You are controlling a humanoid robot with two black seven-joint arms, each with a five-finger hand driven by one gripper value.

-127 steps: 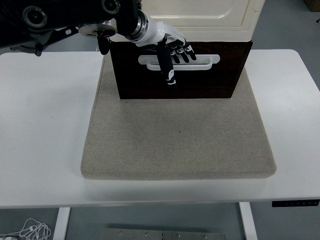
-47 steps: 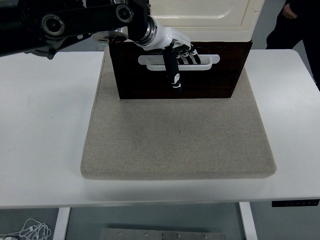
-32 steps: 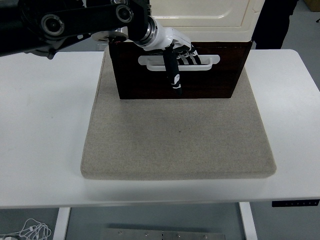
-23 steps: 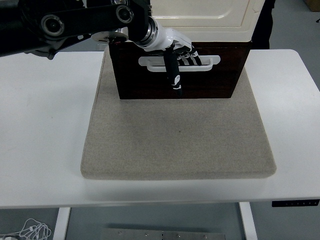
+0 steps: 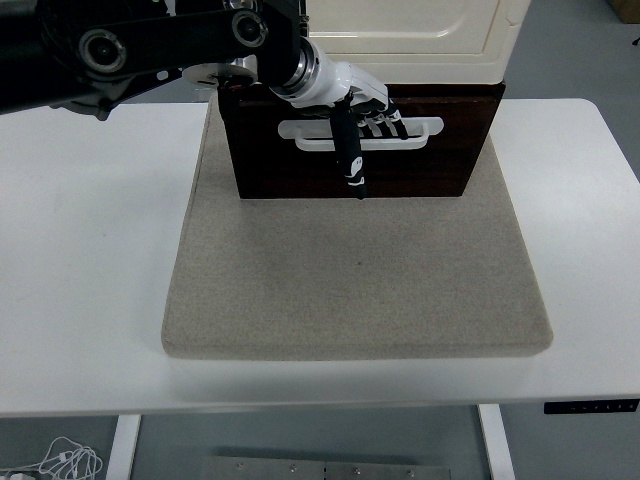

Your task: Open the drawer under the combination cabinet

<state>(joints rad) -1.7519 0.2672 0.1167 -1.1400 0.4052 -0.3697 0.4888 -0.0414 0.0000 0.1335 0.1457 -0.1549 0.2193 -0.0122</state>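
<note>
I have the left robot hand [image 5: 362, 112] up at the front of the dark brown drawer [image 5: 430, 165], which sits under the cream cabinet [image 5: 420, 40] at the far end of the grey mat [image 5: 355, 270] on the desk [image 5: 80, 250]. The fingers [image 5: 385, 120] are hooked into the slot of the white handle [image 5: 420, 128], curled over its bar, while the thumb hangs straight down in front of the drawer face, not closing on anything. So I read it as a hook grip on the handle, not a full clamp. The right arm is nowhere in my view.

My main worry is the hook slipping. With the thumb idle, only the curled fingers carry the pull; if I draw back at an upward or sideways angle, I expect them to slide out of the slot and the drawer to stay put.

The second risk is the whole unit moving. The cabinet rests on a soft mat with nothing I can see holding it, and no second hand braces it. If the drawer runs stiff, I judge the pull could drag or tip the cabinet toward me instead of sliding the drawer.

Third, the grip sits slightly right of the handle's middle, so an off-centre pull may skew the drawer and jam it. I cannot tell whether the drawer has begun to open.
</note>
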